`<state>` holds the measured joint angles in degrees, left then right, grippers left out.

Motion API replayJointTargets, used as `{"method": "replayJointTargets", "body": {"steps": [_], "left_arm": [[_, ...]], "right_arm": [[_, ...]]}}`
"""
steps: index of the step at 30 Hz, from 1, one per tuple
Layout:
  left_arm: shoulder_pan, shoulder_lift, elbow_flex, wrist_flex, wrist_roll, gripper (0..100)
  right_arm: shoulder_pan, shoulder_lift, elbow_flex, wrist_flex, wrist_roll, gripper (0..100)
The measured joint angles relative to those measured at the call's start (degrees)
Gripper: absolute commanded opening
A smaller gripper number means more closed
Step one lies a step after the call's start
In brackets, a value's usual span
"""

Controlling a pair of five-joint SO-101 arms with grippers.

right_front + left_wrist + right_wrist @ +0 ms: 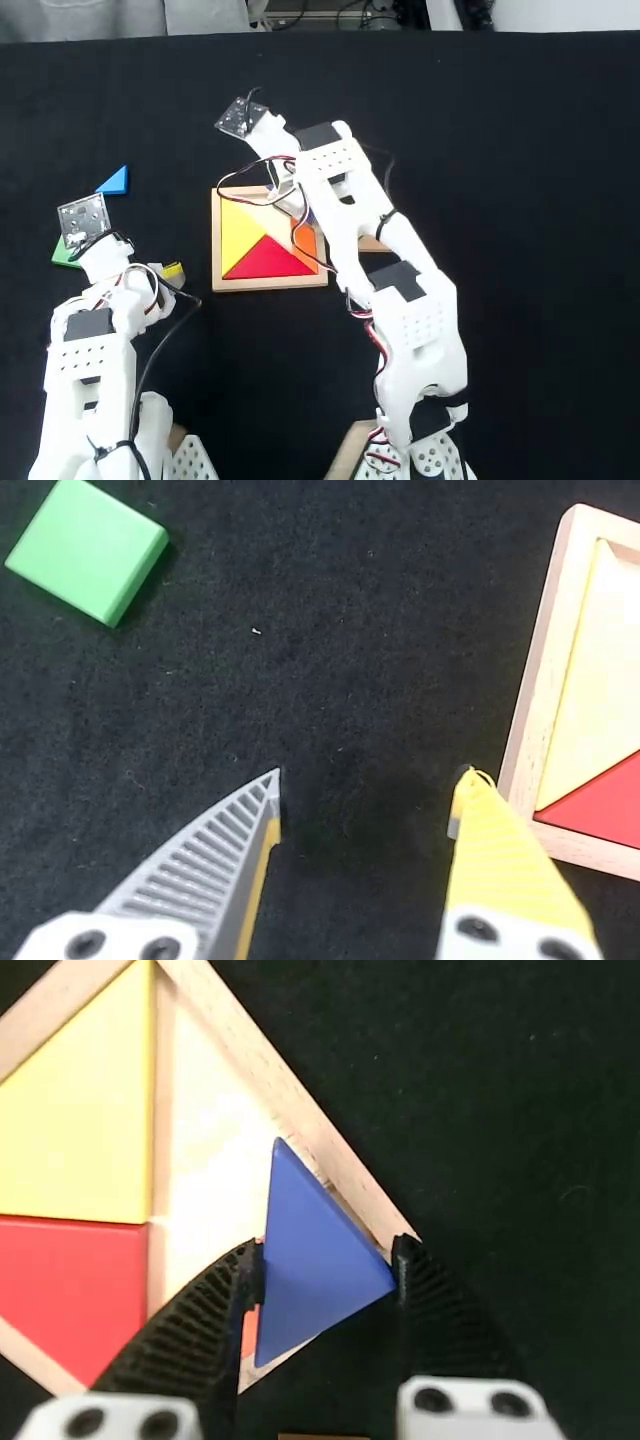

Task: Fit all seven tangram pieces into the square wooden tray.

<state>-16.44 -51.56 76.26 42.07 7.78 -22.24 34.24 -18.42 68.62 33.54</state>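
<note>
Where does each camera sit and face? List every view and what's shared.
High view: fixed overhead, looking down on wooden tray, left arm, right arm.
Left wrist view: on left arm, facing table, green square; open left hand shows.
Right wrist view: on right arm, facing tray corner; right hand grips blue triangle.
Shared: yellow triangle, red triangle.

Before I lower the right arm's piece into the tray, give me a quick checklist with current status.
1. Grip: right hand clamps the dark blue triangle from both sides: ok.
2. Triangle inside the tray rim: not ok, one corner appears to overlap it.
3. Target corner bare; yellow triangle and red triangle lie flat beside it: ok.
4. Other arm: left hand open over the table, off the tray: ok.
5. All pieces in: not ok, green square and light blue triangle lie outside.
</note>
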Motion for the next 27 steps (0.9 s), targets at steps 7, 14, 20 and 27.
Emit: {"method": "replayJointTargets", "body": {"steps": [7,14,20,27], "left_arm": [[0.0,0.0,0.0,0.0,0.0,27],[0.0,0.0,0.0,0.0,0.0,27],[0.0,0.0,0.0,0.0,0.0,27],[0.0,0.0,0.0,0.0,0.0,27]], "right_arm": [[0.0,0.0,0.0,0.0,-2.9,20.8],[0.0,0.0,0.0,0.0,-2.9,21.2],[0.0,0.0,0.0,1.23,-3.16,25.5],[0.0,0.0,0.0,1.32,-3.25,25.4]]}}
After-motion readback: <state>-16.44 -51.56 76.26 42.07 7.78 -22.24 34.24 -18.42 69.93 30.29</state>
